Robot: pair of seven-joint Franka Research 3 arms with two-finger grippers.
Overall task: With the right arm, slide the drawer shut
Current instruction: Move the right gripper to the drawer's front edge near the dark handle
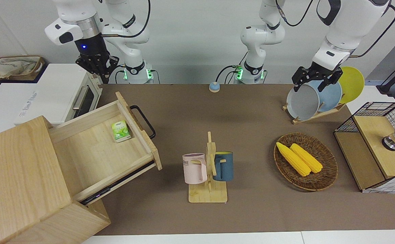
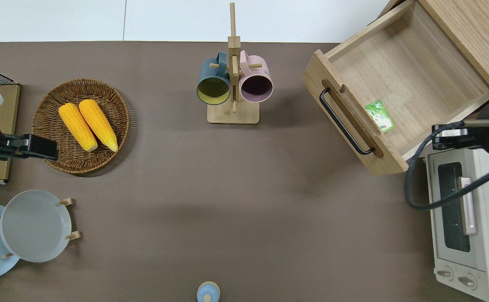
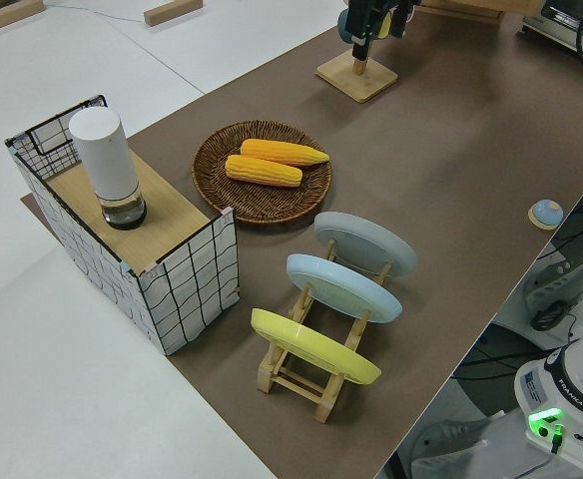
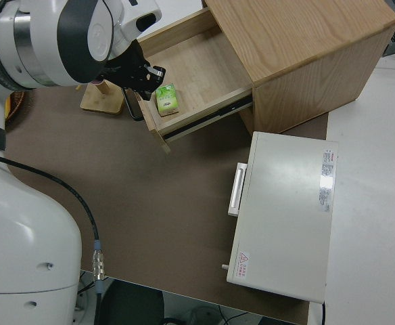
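Observation:
The drawer (image 1: 96, 152) stands pulled far out of the pale wooden cabinet (image 1: 18, 176) at the right arm's end of the table. Its black loop handle (image 1: 143, 121) faces the table's middle. A small green packet (image 1: 120, 130) lies inside, against the front panel. The drawer also shows in the overhead view (image 2: 408, 79) and the right side view (image 4: 191, 74). My right gripper (image 1: 98, 72), under the blue wrist light, hangs in the air over the toaster oven's end next to the drawer, touching nothing. It shows in the right side view (image 4: 143, 76). The left arm is parked, its gripper (image 1: 314, 81) open.
A white toaster oven (image 2: 466, 222) stands nearer to the robots than the drawer. A mug rack (image 1: 208, 169) with two mugs, a basket of corn (image 1: 305, 161), a plate rack (image 1: 316, 98), a wire-mesh box (image 1: 377, 145) and a small blue knob (image 1: 214, 87) stand on the brown mat.

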